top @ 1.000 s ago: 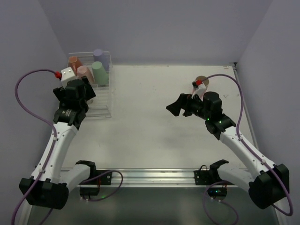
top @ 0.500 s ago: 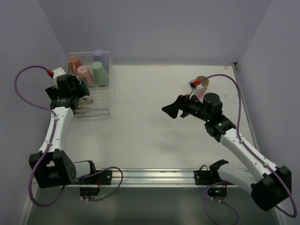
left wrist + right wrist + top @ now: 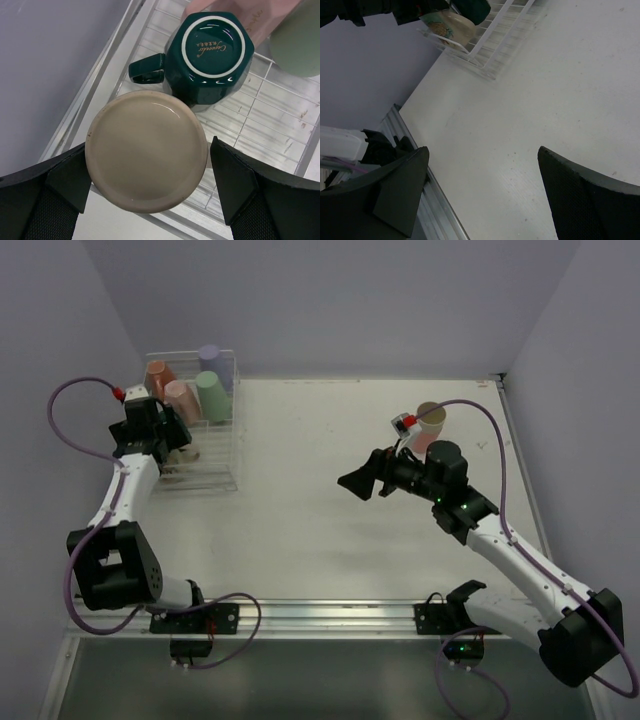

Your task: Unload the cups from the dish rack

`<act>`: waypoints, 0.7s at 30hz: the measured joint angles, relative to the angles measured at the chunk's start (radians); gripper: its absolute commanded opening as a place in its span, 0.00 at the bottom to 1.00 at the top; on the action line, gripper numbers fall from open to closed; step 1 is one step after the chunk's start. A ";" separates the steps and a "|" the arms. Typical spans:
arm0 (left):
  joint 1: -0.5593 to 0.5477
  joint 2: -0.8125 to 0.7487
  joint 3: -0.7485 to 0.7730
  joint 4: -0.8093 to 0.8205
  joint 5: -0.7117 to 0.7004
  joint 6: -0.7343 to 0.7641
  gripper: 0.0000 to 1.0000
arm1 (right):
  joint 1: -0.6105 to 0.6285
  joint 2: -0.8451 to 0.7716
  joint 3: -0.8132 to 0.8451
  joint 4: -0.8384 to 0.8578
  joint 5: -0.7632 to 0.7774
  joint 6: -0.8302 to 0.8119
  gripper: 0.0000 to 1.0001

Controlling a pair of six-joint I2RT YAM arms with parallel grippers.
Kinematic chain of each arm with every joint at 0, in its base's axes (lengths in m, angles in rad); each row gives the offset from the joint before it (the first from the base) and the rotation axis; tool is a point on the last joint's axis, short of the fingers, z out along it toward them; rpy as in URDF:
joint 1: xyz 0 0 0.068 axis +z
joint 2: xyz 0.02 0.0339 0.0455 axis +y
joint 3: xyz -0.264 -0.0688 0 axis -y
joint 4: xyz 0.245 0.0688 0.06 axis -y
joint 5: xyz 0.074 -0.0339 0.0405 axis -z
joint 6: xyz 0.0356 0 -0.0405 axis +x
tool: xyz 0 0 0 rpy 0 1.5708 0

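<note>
The dish rack (image 3: 232, 430) stands at the table's back left with orange (image 3: 157, 374), pink (image 3: 180, 396), green (image 3: 212, 395) and purple (image 3: 209, 357) cups in it. In the left wrist view a cream mug (image 3: 146, 150) sits upside down on the rack wires (image 3: 270, 115), and a dark green handled mug (image 3: 210, 50) is inverted just behind it. My left gripper (image 3: 150, 175) is open and straddles the cream mug; there is a gap at the right finger. My right gripper (image 3: 360, 483) hangs open over mid-table, holding nothing.
A beige cup (image 3: 432, 414) and a pink one (image 3: 424, 443) stand on the table at the back right, partly behind my right arm. The right wrist view shows the rack's corner (image 3: 490, 47) and the table's front rail (image 3: 435, 200).
My left arm has folded back and brought its gripper onto the rack's front left part, over the cream mug. My right gripper has drifted a little to the left.
</note>
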 measured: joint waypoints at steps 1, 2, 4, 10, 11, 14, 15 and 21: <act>0.002 0.006 0.000 0.003 0.004 0.000 1.00 | 0.001 0.000 0.000 0.000 0.000 0.000 0.92; 0.005 0.013 0.000 0.006 0.007 0.000 1.00 | 0.003 0.000 0.000 0.000 0.000 0.000 0.92; 0.007 0.027 0.001 0.017 0.009 0.002 1.00 | 0.006 0.000 0.000 0.000 0.000 -0.002 0.92; 0.008 0.049 0.001 0.049 -0.005 0.020 1.00 | 0.013 0.000 0.000 0.000 0.000 -0.003 0.92; 0.008 0.051 0.001 0.052 -0.006 0.022 1.00 | 0.014 0.000 0.000 0.000 0.000 -0.004 0.92; 0.008 0.051 0.000 0.066 -0.006 0.026 0.96 | 0.018 0.002 0.000 0.000 0.000 -0.005 0.92; 0.008 0.051 -0.002 0.072 -0.006 0.026 0.93 | 0.021 0.006 0.000 0.001 0.000 -0.005 0.92; 0.010 0.024 -0.043 0.125 0.000 0.026 0.51 | 0.040 0.035 0.000 0.000 -0.001 -0.012 0.91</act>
